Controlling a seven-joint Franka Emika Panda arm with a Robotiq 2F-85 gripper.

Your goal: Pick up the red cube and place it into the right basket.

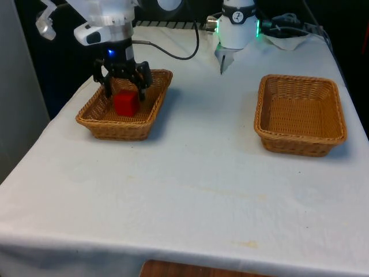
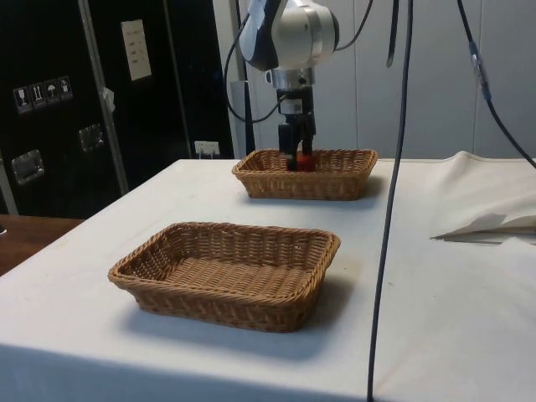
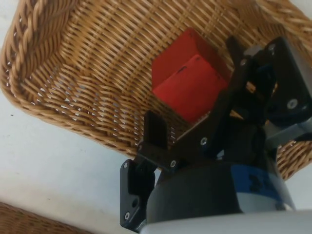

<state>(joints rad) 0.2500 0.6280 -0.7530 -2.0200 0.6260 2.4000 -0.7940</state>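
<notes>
Now: gripper (image 1: 123,88) low inside the basket (image 1: 101,123) on the front view's left, fingers spread wide, one to each side of the red cube (image 1: 125,104). Not yet closed on anything, going by the wrist view, where a gap shows between the near finger (image 3: 157,132) and the cube's face (image 3: 187,83). Far finger close against the opposite face, possibly touching; hard to tell from these angles.

Cube down in the basket, seemingly resting on the woven floor near the middle, seen in the side view as a red patch (image 2: 306,161) just beside the black fingers.

Likely handling: small, rigid, light, with flat smooth sides. Easy to pinch across two opposite faces, near mid-height, fingers square to those faces so no twist on closing. Some risk of slip if caught on an edge or corner, since the cube looks slightly turned relative to the fingers. Wicker floor uneven, so a tilt on contact quite possible.

Second basket (image 1: 301,115) on the front view's right, well apart, across bare white cloth (image 1: 190,190).
</notes>
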